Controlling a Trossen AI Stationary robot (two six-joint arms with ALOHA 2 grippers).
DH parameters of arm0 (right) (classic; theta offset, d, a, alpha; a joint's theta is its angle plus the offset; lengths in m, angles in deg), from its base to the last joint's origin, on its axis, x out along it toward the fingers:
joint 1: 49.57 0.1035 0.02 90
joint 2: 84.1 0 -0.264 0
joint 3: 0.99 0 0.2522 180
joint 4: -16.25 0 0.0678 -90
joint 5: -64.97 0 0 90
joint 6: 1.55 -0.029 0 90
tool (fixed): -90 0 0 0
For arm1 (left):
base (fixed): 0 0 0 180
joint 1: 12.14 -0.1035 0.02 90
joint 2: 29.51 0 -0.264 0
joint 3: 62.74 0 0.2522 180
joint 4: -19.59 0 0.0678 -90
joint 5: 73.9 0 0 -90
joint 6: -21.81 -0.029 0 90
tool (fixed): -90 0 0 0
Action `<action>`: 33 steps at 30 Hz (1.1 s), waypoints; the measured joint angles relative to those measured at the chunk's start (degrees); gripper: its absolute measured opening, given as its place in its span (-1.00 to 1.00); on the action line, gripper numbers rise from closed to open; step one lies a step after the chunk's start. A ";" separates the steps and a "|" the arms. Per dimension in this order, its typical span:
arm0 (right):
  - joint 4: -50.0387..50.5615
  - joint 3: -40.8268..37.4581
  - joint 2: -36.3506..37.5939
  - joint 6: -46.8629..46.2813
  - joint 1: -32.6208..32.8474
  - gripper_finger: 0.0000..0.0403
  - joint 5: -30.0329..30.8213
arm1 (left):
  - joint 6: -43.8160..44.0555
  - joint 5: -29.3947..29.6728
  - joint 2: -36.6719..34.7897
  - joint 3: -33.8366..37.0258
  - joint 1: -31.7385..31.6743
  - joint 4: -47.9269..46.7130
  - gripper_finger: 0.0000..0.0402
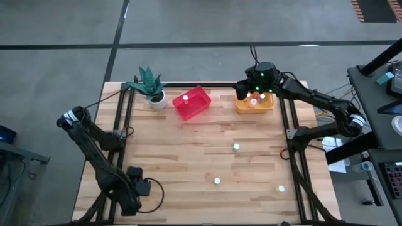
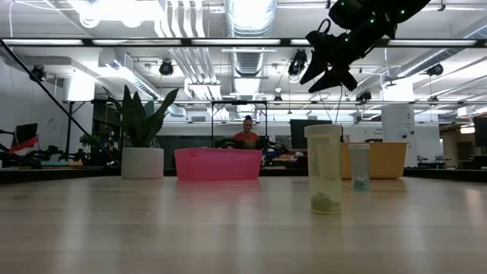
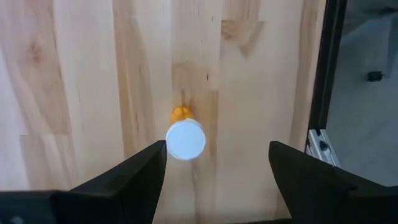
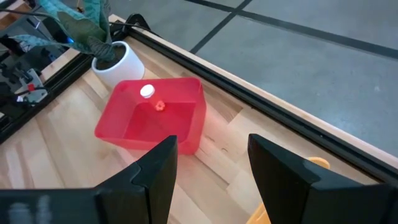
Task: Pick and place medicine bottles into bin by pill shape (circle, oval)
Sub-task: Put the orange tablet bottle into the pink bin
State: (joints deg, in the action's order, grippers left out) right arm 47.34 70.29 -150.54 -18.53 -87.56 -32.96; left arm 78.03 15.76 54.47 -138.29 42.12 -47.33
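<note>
bottles: three in the orange bin (image 1: pixel 242 107) and one in the red bin (image 1: pixel 200 100) at the table's far edge, four loose bottles (image 1: pixel 236 147) spread over the table unsorted; right gripper (image 1: pixel 259 80) above orange bin, fingers apart, empty; left gripper (image 3: pixel 214 163) near corner, wide.

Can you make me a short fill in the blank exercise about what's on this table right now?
1. The right gripper hangs above the ____ bin.
2. The red bin holds ____ medicine bottle.
3. The plant pot stands beside the ____ bin.
4. The left gripper's fingers stand open, a ____-capped bottle showing between them.

Missing words: orange; one; red; white
</note>
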 joint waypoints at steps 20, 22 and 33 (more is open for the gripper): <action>0.04 -0.01 0.00 -0.04 0.02 -0.07 0.01 | 0.33 0.69 0.00 8.45 -0.17 8.65 0.25; 0.04 -0.01 0.00 -0.17 0.02 -0.07 0.01 | 0.36 0.68 0.00 8.45 -0.17 8.75 0.18; 0.04 -0.01 0.00 -0.42 0.02 -0.07 0.03 | 0.38 0.70 0.00 8.45 -0.73 8.69 -0.29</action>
State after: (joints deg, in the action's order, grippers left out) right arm 47.37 70.29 -150.54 -18.94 -87.54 -32.93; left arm 78.41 16.46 54.47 -129.84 41.40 -38.64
